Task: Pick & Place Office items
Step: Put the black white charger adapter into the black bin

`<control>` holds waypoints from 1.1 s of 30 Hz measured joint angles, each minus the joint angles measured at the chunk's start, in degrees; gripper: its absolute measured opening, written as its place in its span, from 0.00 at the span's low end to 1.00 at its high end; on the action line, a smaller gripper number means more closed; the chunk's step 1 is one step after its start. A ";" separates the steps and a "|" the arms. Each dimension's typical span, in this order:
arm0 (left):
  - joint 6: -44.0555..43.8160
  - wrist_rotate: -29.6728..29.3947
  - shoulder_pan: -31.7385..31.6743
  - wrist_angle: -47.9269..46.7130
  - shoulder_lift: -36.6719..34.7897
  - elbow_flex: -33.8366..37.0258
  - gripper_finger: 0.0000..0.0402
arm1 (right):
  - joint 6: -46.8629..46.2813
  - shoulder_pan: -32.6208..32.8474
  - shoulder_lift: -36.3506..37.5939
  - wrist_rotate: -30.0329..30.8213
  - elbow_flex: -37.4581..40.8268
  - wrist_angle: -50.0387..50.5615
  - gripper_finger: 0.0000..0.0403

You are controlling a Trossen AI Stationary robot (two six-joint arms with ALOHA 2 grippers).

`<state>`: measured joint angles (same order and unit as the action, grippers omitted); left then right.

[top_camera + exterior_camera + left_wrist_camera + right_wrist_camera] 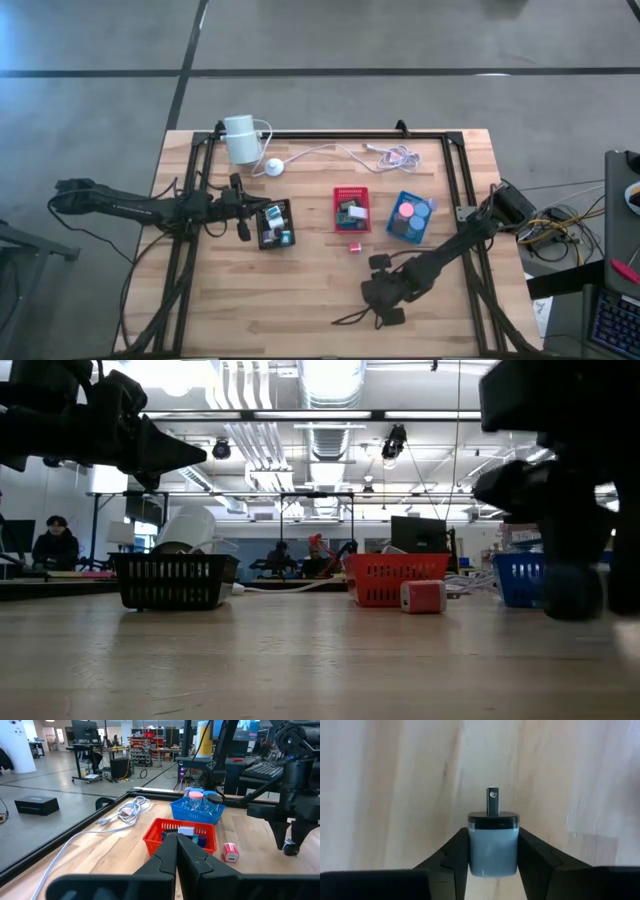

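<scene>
The right tool (492, 851) gripped a pale blue block (493, 842), apparently a plug adapter, low over the surface (300, 300) near its front edge. The left tool (176, 851) was clenched empty beside the black tray (275, 224).

Both arms reached inward over the table, one idle, one gripping.

The left arm stretched in from the left side, its left gripper (176, 851) held above the surface with fingers pressed together. The right arm angled down from the right edge toward the front, wrist pointed at the tabletop, its right gripper (493, 851) clamped on a small block.
</scene>
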<state>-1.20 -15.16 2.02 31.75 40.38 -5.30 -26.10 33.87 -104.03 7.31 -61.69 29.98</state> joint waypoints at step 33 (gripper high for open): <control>-0.27 0.02 -0.02 -0.11 0.09 0.00 0.02 | 21.97 -8.75 42.39 4.15 25.57 -39.79 0.30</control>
<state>-1.47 -15.14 2.00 31.64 40.47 -5.30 -4.13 25.12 -61.64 11.46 -36.12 -9.80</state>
